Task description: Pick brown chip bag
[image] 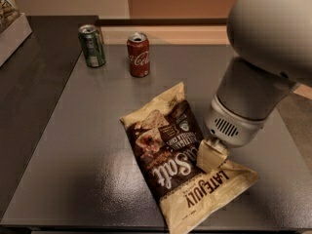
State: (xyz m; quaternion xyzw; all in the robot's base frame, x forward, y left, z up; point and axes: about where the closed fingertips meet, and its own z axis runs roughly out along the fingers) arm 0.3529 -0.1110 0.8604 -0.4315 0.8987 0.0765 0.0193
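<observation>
The brown chip bag [170, 150] lies flat on the grey table [87, 145], front centre. It has a dark brown centre, cream-tan ends, white "Sea Salt" script and "LATE JULY" lettering. My gripper [210, 156] hangs from the large white arm [263, 57] and reaches down onto the bag's right side, touching it near the lettered end. The arm hides part of the bag's right edge.
A green can [92, 45] and a red Coca-Cola can [138, 54] stand upright at the back left of the table, well apart from the bag. A white box [12, 28] sits on the dark counter at far left. The table's front edge runs just below the bag.
</observation>
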